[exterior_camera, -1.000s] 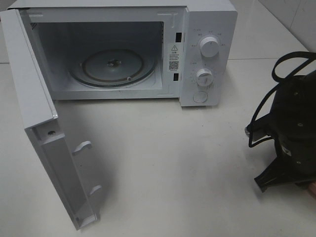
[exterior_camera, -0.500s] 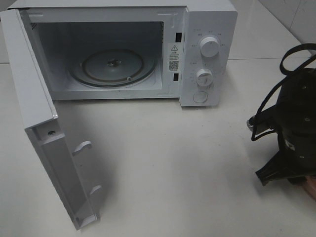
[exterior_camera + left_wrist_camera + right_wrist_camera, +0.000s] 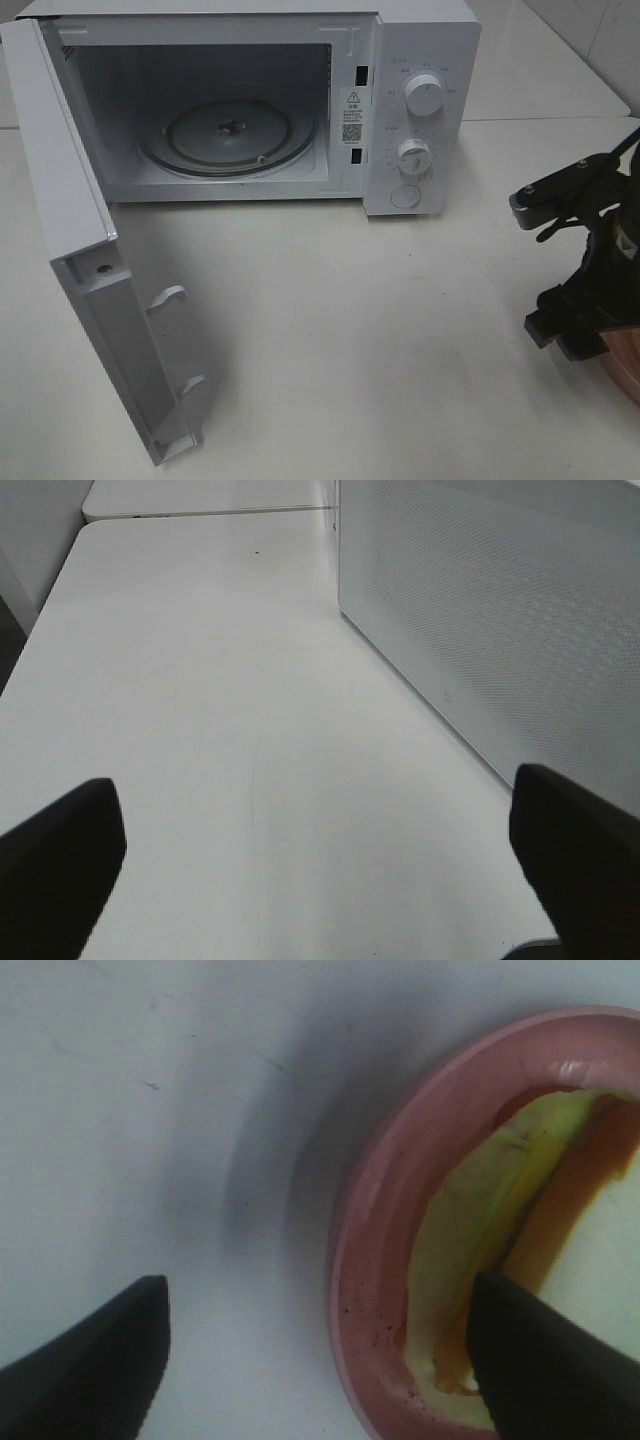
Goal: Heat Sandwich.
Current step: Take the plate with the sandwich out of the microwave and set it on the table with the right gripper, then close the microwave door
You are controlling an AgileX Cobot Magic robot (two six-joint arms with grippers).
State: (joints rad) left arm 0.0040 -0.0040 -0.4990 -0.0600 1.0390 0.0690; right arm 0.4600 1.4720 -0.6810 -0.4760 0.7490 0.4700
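The sandwich point(image 3: 470, 1210) shows its pale yellow-green filling and brown crust on a round pink plate point(image 3: 380, 1220). In the exterior high view only a sliver of the plate point(image 3: 627, 368) appears at the right edge. My right gripper point(image 3: 315, 1290) is open, its jaws straddling the plate's rim: one finger over the sandwich, the other over the bare table. It hangs at the right edge point(image 3: 575, 325) of the exterior high view. The left gripper point(image 3: 320, 850) is open and empty, low over the table.
The white microwave point(image 3: 420, 60) stands at the back with its door point(image 3: 80, 250) swung wide toward the front left and its glass turntable point(image 3: 230, 135) bare. Its perforated side wall point(image 3: 500, 610) runs beside the left gripper.
The right gripper has stayed open, and its arm has tipped and shifted right, uncovering a little more of the pink plate. The left gripper has stayed open.
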